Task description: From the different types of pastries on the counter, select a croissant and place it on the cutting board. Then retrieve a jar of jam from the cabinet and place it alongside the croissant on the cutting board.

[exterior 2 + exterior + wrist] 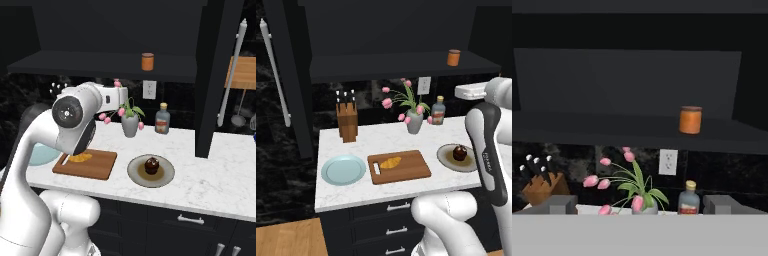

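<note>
The golden-orange croissant (391, 162) lies on the brown cutting board (406, 170), near its slot-handle end; it also peeks out past my arm as the croissant (80, 158) on the board (92, 165). The orange-brown jar of jam (454, 57) stands upright on the black cabinet's shelf ledge (396, 67). In the hand view the jar (690, 119) sits above and right of centre, some way off. My gripper (641, 205) is open with nothing between its fingers. It hovers over the counter (381, 195), level with the flowers and facing the cabinet. The dark brown round pastry (459, 152) rests on a grey plate.
A vase of pink tulips (414, 117) and a clear bottle with a red label (438, 111) stand at the back of the counter, below the jar. A knife block (347, 120) is at the back left, with a round light-blue plate (343, 170) in front of it.
</note>
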Tool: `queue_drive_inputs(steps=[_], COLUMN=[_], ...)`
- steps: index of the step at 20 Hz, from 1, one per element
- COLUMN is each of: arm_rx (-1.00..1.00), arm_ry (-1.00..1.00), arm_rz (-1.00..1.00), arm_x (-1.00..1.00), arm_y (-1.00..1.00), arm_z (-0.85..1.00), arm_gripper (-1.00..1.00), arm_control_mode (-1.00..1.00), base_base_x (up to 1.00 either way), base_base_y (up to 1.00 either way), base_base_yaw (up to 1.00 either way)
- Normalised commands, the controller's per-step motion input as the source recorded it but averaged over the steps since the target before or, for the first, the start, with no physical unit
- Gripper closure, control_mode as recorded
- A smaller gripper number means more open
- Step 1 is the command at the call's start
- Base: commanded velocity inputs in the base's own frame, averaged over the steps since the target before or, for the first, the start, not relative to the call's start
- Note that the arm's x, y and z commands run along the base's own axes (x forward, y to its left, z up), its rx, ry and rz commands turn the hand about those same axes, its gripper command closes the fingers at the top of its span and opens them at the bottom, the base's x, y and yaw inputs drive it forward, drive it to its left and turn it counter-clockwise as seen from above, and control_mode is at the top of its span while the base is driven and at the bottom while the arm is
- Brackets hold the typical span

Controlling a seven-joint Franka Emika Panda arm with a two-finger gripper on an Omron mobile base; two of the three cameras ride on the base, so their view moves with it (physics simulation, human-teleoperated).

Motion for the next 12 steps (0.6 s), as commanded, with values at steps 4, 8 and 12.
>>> queue_drive_inputs(steps=[4,8,12], arm_rx=[0.0,-0.01,-0.01], arm_ry=[0.0,0.0,0.0], arm_rz=[-0.06,-0.11,-0.09], arm_x=[0.0,0.01,0.04], arm_y=[-0.04,-0.22,-0.45], arm_z=[0.51,0.49,0.25], arm_gripper=[-1.0,-1.0,-1.0], arm_control_mode=[-1.0,-1.0,-1.0], base_base_x=[0.0,0.0,0.0], base_base_y=[0.0,0.0,0.0], base_base_yaw=[0.0,0.0,0.0])
